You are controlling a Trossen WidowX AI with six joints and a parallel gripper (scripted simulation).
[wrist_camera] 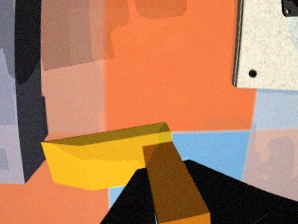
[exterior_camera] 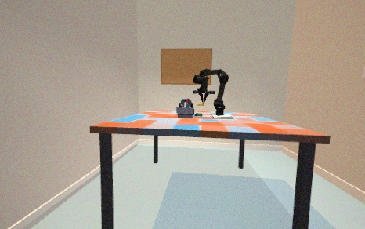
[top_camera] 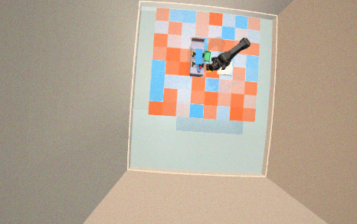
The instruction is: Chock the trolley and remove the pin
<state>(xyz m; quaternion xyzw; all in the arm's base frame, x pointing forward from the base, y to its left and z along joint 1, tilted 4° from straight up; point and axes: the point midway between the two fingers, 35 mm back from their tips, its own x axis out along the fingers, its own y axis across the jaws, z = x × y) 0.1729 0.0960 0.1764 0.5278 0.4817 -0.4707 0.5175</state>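
Observation:
My gripper (exterior_camera: 203, 99) (wrist_camera: 164, 173) is shut on the orange handle of the yellow chock (top_camera: 208, 70) (exterior_camera: 200, 104) (wrist_camera: 90, 162). The chock hangs above the table, beside the ramp and not touching it in the exterior view. The trolley (top_camera: 199, 56) (exterior_camera: 183, 104) stands on the grey ramp (top_camera: 193, 70) (exterior_camera: 185, 111) (wrist_camera: 34, 145); its wheels are too small to make out clearly. The red-headed stop pin (top_camera: 200, 67) (exterior_camera: 187, 100) stands at one end of the trolley. The green tray (top_camera: 207, 56) (exterior_camera: 198, 114) lies beside the ramp, with nothing visible in it.
The arm's pale base plate (top_camera: 226, 71) (exterior_camera: 223, 117) (wrist_camera: 265, 65) lies on the other side of the gripper from the ramp. The table top (top_camera: 211, 98) (exterior_camera: 186, 127) has orange, blue and pale squares. The ramp's brown end block (top_camera: 198, 39) is at its far end from the pin.

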